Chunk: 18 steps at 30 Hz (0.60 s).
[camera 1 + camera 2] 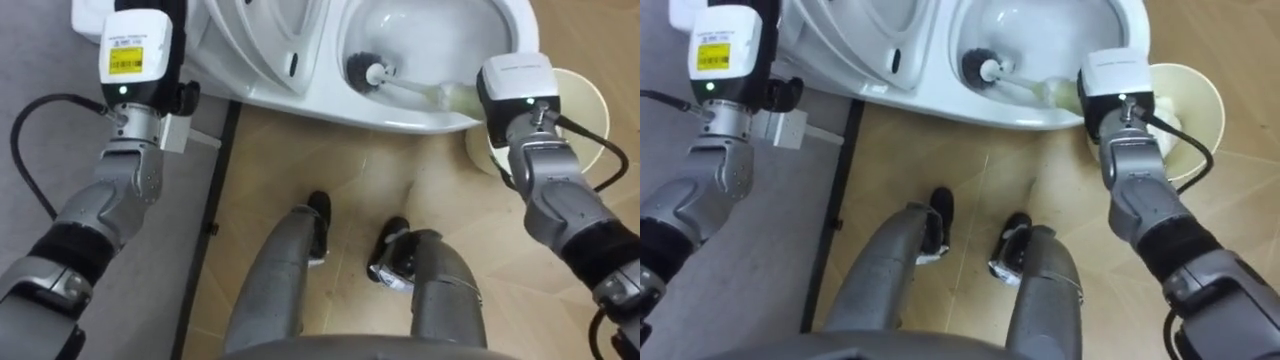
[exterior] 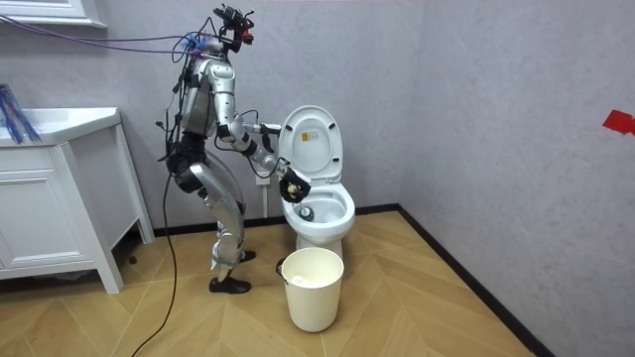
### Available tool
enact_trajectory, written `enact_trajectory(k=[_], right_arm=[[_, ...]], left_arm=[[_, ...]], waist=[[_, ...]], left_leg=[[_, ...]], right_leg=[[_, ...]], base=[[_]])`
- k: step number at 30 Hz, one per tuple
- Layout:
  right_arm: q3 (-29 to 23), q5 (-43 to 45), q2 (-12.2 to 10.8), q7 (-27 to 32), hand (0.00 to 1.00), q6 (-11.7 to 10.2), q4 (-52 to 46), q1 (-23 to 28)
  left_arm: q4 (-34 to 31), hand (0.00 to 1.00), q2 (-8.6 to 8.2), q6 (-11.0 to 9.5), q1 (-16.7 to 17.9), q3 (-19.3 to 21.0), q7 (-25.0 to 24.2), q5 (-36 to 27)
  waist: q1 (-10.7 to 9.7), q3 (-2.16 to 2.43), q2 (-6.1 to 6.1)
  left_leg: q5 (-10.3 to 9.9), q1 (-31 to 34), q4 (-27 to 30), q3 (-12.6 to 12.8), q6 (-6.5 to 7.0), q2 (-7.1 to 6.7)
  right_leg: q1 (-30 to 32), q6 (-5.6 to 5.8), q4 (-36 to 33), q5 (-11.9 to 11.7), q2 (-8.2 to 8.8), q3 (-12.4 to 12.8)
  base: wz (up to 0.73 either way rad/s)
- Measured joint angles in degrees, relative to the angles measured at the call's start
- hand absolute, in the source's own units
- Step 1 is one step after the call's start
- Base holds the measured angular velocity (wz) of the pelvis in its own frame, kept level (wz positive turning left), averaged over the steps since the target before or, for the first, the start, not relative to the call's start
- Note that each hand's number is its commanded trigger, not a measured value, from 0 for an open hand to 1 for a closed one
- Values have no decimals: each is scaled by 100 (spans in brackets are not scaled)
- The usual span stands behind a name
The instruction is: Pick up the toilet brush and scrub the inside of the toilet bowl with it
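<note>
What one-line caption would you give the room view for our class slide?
Robot stands, knees bent, at an open toilet, brush down in its bowl, a pale bucket on the wood floor nearby.

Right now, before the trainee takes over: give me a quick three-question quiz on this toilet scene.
1. True or false: the toilet lid is raised.
2. Where is the brush head? A) on the counter B) inside the toilet bowl C) on the floor
3. Fill in: in the eye views, the bucket shows beside the robot's ____ arm.

Key: 1 true; 2 B; 3 right.
</note>
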<state>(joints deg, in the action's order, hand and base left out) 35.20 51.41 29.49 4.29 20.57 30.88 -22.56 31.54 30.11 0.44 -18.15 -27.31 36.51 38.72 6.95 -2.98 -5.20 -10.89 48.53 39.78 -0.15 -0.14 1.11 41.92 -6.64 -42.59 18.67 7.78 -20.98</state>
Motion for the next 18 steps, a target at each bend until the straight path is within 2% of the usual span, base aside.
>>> enact_trajectory(k=[2,4,5,7,9,11,12,14,18], right_arm=[[143,-550,39,109,100,-229,725,-419],[179,-1571,19,374,100,-561,1587,-833],[171,-1849,-1,445,100,-658,1794,-920],[-23,-2586,-42,652,100,-989,2404,-1169],[-304,-2761,-67,900,100,-1131,2705,-1300],[-600,-2867,-70,1072,100,-1210,2921,-1472],[-724,-2831,-41,1141,100,-1225,2972,-1571],[-706,-2445,35,1184,100,-1254,2967,-1581],[-480,-1607,55,1228,100,-1253,2838,-1556]], left_arm=[[117,0,54,3,-108,-126,-1,-19],[115,0,176,42,-268,-272,7,-35],[114,0,200,44,-304,-297,13,-25],[89,0,204,87,-407,-293,166,170],[15,0,204,165,-465,-293,240,362],[-4,0,201,210,-488,-288,238,480],[4,0,200,210,-518,-290,237,491],[45,0,196,282,-613,-323,193,698],[121,0,124,321,-774,-359,35,703]], waist=[[64,-15,22],[89,-76,152],[84,-100,194],[20,-133,363],[-99,-150,431],[-179,-165,470],[-221,-167,541],[-218,-171,667],[-201,-174,668]], left_leg=[[2,-40,2,65,4,7],[35,-63,-17,179,34,-17],[54,-57,-13,179,37,-37],[125,89,-11,184,64,-159],[169,187,9,168,103,-273],[190,235,56,170,138,-346],[201,234,63,172,156,-401],[199,235,150,187,162,-396],[157,233,231,162,219,-358]], right_leg=[[1,1,-36,1,13,47],[59,-4,-151,49,107,88],[82,-2,-175,54,130,94],[285,4,-370,108,281,99],[410,34,-535,170,415,92],[458,65,-656,212,531,79],[501,93,-754,242,608,127],[473,118,-806,259,628,130],[401,145,-791,245,572,77]], base=[[-7],[3],[11],[24],[35],[23],[10],[5],[-5]])
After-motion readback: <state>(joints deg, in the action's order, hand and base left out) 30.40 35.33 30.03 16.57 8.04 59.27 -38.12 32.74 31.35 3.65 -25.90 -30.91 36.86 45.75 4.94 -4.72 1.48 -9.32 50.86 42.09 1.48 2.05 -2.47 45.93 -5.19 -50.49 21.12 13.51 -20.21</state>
